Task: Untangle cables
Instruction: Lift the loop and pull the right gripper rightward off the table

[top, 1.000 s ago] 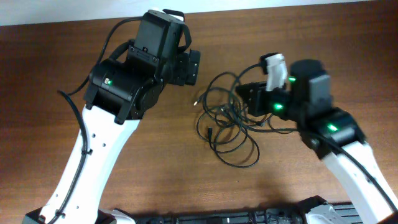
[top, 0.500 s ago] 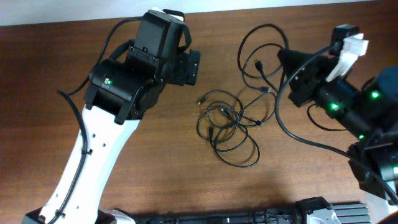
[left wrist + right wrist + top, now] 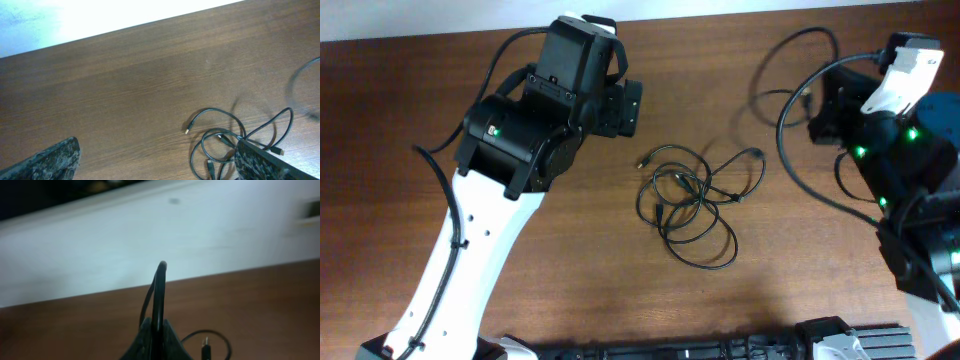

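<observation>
A tangle of thin black cables point(image 3: 685, 205) lies on the brown table point(image 3: 570, 260) at the middle. It also shows in the left wrist view point(image 3: 220, 145), by the right finger. My left gripper point(image 3: 625, 108) is open and empty, up and left of the tangle; its fingers are spread wide in the left wrist view point(image 3: 157, 165). My right gripper point(image 3: 820, 105) is at the far right, shut on one black cable point(image 3: 790, 60) that it holds up in big loops. In the right wrist view the cable point(image 3: 159, 295) runs up between the shut fingers point(image 3: 156, 332).
The table's back edge meets a white surface point(image 3: 125, 12) behind. A dark rack point(image 3: 720, 350) runs along the front edge between the arm bases. A loose plug end point(image 3: 205, 342) of the held cable hangs near the right fingers.
My right gripper has pulled one black cable out of the tangle, lifting it and carrying it to the far right. The tangle on the table is smaller. The left arm has not moved.
</observation>
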`<action>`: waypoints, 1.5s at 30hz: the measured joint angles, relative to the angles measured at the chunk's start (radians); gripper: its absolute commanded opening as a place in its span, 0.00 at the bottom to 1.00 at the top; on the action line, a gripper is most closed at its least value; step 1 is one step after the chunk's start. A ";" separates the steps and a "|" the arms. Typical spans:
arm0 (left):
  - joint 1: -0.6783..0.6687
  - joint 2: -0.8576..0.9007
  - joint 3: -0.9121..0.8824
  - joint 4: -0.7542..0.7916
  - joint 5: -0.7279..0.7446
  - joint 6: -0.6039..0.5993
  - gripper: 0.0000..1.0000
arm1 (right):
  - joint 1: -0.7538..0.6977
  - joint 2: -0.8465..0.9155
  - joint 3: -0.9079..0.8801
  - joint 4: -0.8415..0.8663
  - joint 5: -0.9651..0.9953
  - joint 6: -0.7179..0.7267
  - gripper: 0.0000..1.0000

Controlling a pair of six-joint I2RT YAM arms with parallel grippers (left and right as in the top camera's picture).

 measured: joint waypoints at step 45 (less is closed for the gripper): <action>0.000 0.000 0.000 0.000 0.000 0.000 0.99 | -1.188 0.315 0.000 -0.010 0.044 0.111 0.04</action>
